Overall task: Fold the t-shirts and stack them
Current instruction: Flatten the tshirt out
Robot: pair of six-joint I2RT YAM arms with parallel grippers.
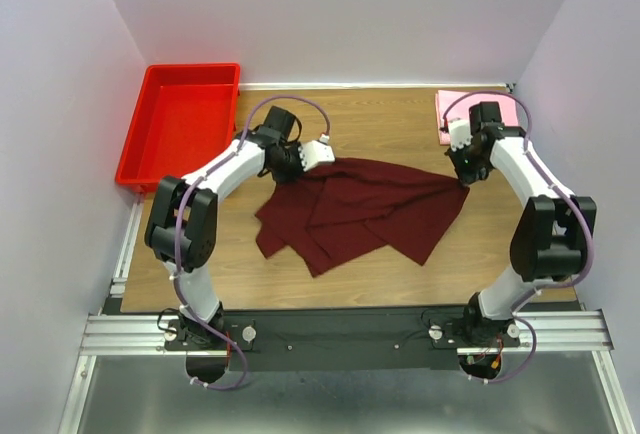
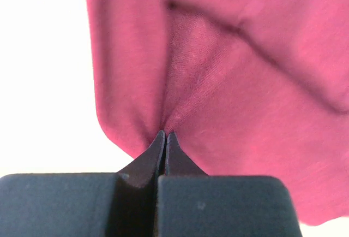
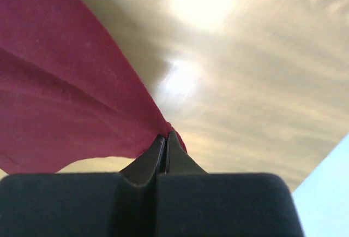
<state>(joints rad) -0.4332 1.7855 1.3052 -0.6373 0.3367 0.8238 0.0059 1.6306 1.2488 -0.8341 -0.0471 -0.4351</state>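
The dark maroon t-shirt (image 1: 360, 209) lies crumpled in the middle of the wooden table (image 1: 400, 284), stretched between both arms. My left gripper (image 1: 290, 172) is shut on its upper left edge; the left wrist view shows the cloth (image 2: 234, 95) pinched at the gripper (image 2: 165, 134). My right gripper (image 1: 462, 179) is shut on its upper right corner; the right wrist view shows the cloth (image 3: 65, 95) pulled taut from the gripper (image 3: 166, 135) above the tabletop. The light pink t-shirt (image 1: 447, 107) lies folded at the far right corner, partly hidden behind my right arm.
A bright red plastic bin (image 1: 180, 124) stands at the far left of the table. Pale walls enclose the table on the left, back and right. A metal rail (image 1: 340, 332) runs along the near edge by the arm bases.
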